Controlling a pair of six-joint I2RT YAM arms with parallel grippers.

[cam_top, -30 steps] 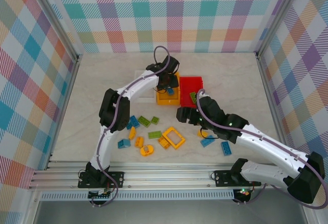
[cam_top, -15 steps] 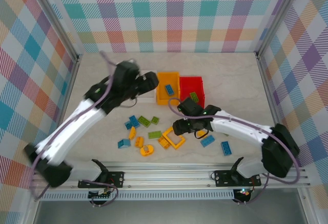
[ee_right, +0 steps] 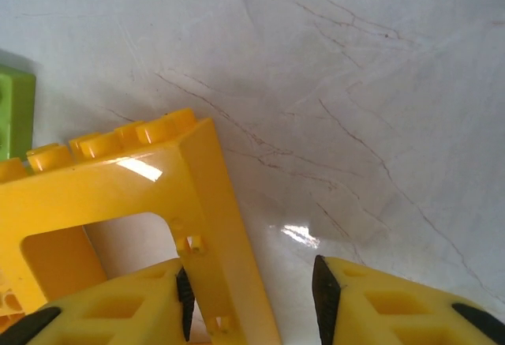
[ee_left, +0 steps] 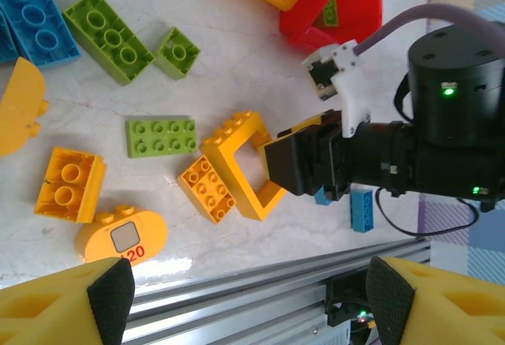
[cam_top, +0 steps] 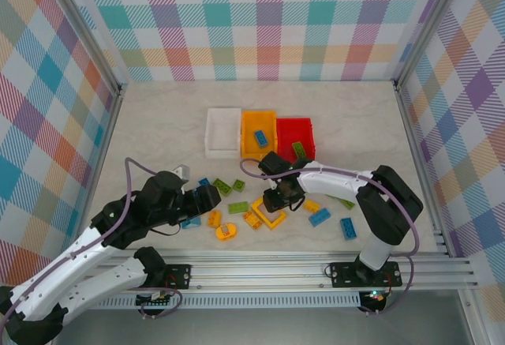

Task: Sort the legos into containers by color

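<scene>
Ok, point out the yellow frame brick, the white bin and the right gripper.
yellow frame brick (ee_left: pixel 230 132), left wrist view, studded bar.
white bin (cam_top: pixel 223 110), top external view, far rim.
right gripper (ee_right: pixel 248 291), right wrist view, between fingertips.

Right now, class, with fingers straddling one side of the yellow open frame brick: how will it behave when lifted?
The yellow frame looks like hard plastic, so probably stays stiff. Hollow-centred, it is likely light. With the right gripper around one bar, it may tilt; its glossy face could slip.

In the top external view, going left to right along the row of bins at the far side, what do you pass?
white bin → orange bin → red bin
</scene>
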